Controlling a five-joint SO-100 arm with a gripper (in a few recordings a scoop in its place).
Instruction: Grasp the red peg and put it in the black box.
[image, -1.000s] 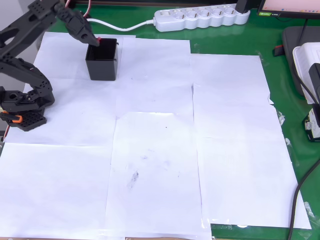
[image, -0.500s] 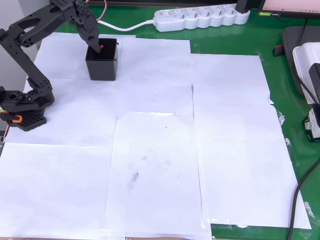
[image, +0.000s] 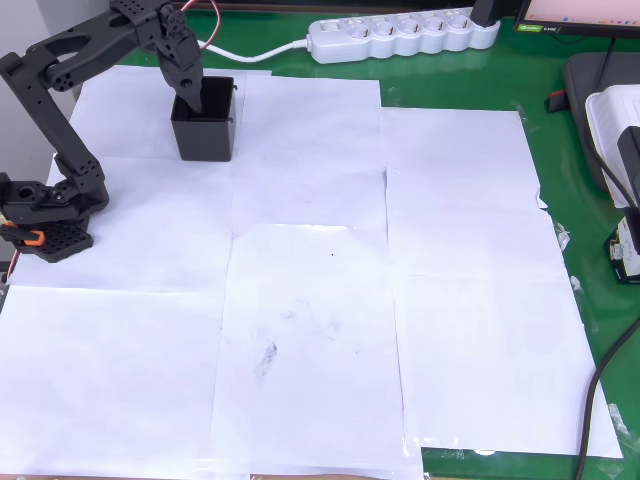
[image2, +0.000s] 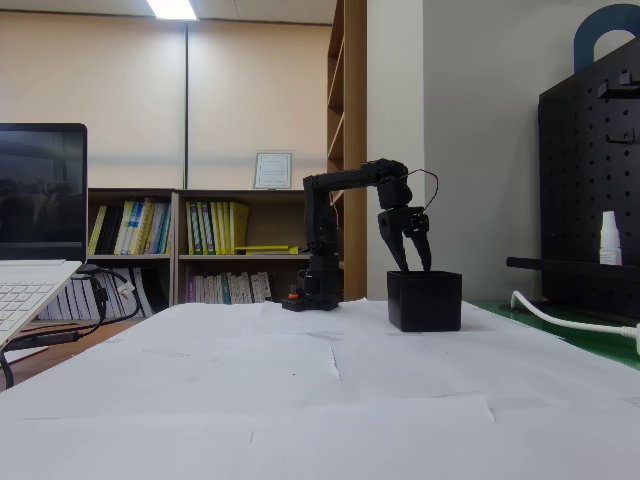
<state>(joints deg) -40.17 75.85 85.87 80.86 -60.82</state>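
Since half a second ago we see the gripper (image: 197, 100) dip further into the mouth of the black box (image: 207, 137) at the upper left of the overhead view; the red peg, visible at the fingertips then, is out of sight now, so we cannot give its place, heading or long axis. The arm's base (image: 45, 215) sits unchanged at the left edge on the white paper sheets (image: 310, 300).

The fixed view adds what the overhead cannot: the two fingers (image2: 412, 240) are spread apart, pointing straight down, tips at the box rim (image2: 425, 276), nothing seen between them. The overhead view alone shows the power strip (image: 400, 35) along the top edge, well apart from the box.
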